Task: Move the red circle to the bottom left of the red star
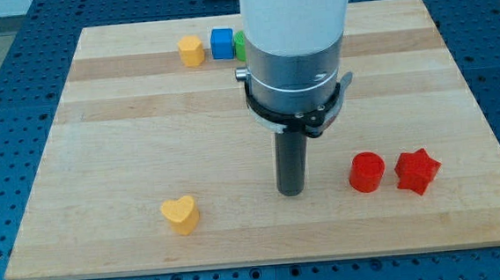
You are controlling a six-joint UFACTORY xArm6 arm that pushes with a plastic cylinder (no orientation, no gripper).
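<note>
Nearest us on the table [81, 249], the yellow heart [181, 214] sits alone towards the view's bottom left, and our tool, a bare rod that holds nothing, rests its tip [291, 192] a little to the view's left of the red circle [366, 172], not touching it. The red circle sits just left of the red star [417, 171], level with it rather than below, so a further push towards the view's right could drive it into the star and shift both. Farther off, the yellow block [191, 50], blue cube [221, 43] and a half-hidden green block [240, 44] lie clear of any risk.
</note>
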